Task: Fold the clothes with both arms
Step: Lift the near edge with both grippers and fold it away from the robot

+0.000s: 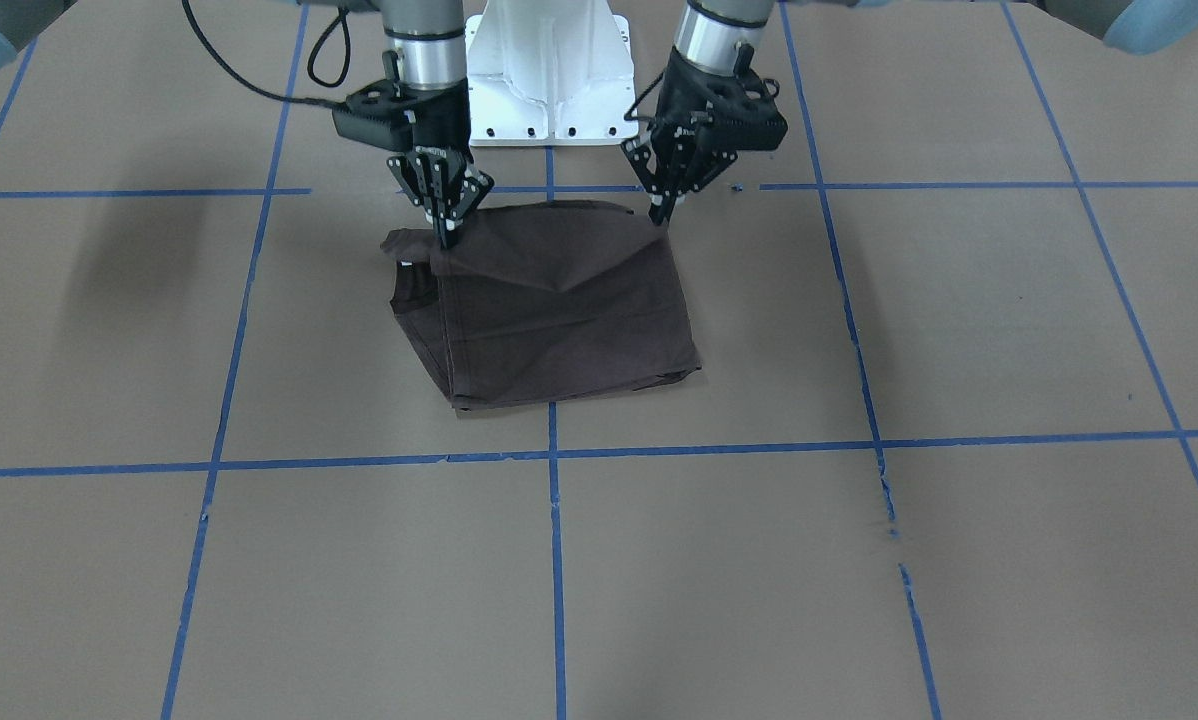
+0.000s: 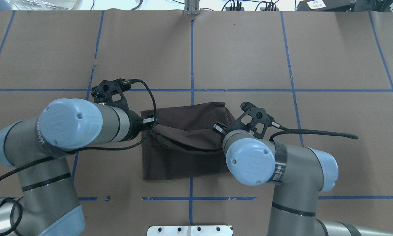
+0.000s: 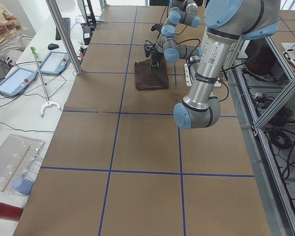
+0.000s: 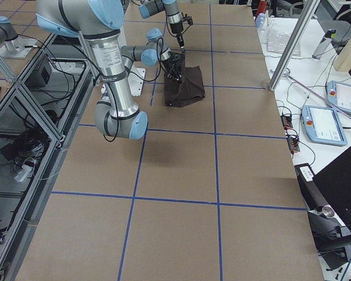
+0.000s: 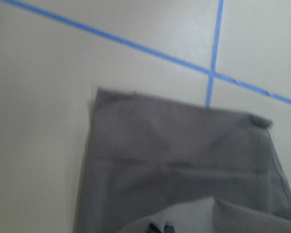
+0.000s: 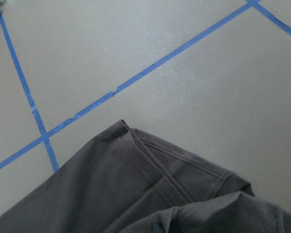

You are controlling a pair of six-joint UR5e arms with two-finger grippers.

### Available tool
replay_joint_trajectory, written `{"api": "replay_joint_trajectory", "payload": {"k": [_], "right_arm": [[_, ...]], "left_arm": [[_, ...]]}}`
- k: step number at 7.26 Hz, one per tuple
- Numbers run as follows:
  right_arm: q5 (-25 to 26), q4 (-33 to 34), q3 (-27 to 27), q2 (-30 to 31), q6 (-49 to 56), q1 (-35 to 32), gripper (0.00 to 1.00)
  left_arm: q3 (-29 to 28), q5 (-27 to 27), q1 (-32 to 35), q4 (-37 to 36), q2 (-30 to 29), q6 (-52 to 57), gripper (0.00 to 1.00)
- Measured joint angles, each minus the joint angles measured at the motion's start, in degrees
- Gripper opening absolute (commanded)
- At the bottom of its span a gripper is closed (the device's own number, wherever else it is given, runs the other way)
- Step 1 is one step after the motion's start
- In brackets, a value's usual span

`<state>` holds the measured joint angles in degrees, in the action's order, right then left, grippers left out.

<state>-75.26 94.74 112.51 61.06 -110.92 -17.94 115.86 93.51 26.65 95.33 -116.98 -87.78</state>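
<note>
Jaws of left arm (image 2: 85,124) and right arm (image 2: 265,164) pinch raised T-shirt (image 2: 183,160).

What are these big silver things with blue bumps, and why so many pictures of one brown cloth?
They are robot arms, a left arm and a right arm, each ending in a black two-finger claw. All the pictures show one moment from different cameras: one faces the robot across the table, one looks down from behind it, two look from the table's ends, and one sits on each wrist. On the brown table marked with blue tape lies a dark brown T-shirt, folded small. The left claw and the right claw each pinch a corner of the edge nearest the robot and lift it a little.
</note>
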Motion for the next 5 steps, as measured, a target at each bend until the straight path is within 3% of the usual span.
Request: {"api": "replay_joint_trajectory", "payload": {"k": [3,5], "right_arm": [[-1.4,-9.5,-13.7,-4.0,2.2,-3.8,0.00],[-1.5,-11.9,-17.1,-4.7,2.6,-4.2,0.00]], "left_arm": [[-11.1,-0.2,2.4,9.5,-0.5,1.6,0.00],[-13.8,-0.3,2.4,11.1,-0.5,1.7,0.00]]}}
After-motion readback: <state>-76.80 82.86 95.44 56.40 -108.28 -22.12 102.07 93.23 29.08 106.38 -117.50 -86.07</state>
